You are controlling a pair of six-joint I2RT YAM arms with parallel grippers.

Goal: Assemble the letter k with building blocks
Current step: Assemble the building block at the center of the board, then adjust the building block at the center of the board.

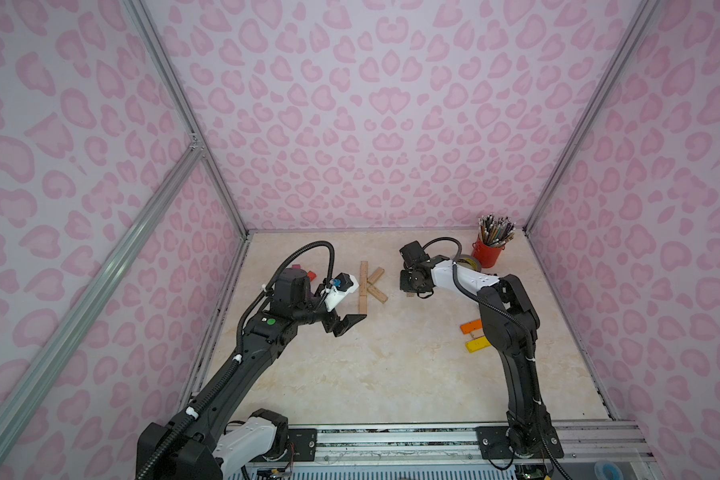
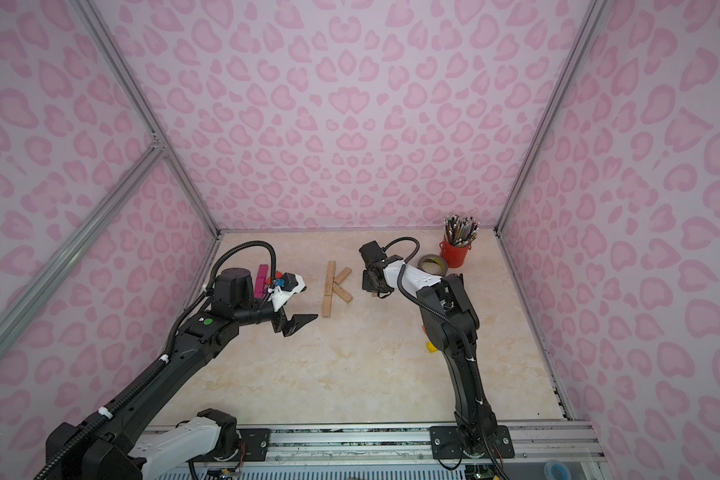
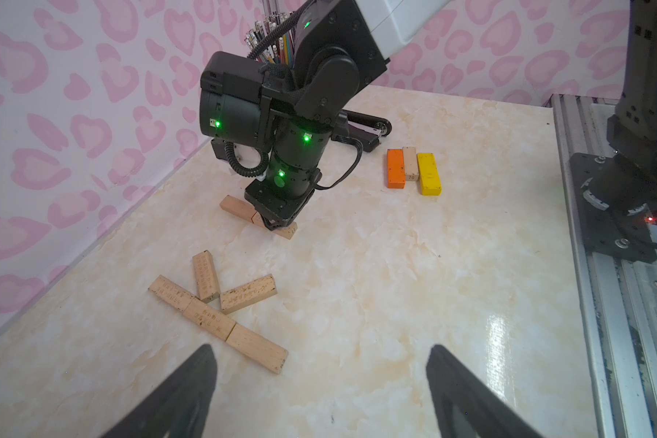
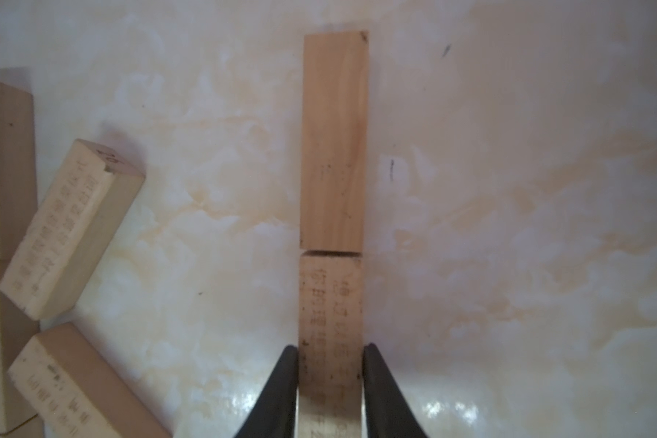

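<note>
Five wooden blocks [image 1: 364, 286] already form a stubby K in the middle, so my right gripper [image 4: 330, 350] is clamped on a sixth block [image 4: 330, 303] just right of it, I reckon to line it up with another block; left gripper [image 3: 319, 349] hangs open nearby.

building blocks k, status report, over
Left jaws open, empty, near the k. Right jaws shut on a printed block, butted against a plain block. The k: three-block spine, two diagonals. Nothing between.
</note>
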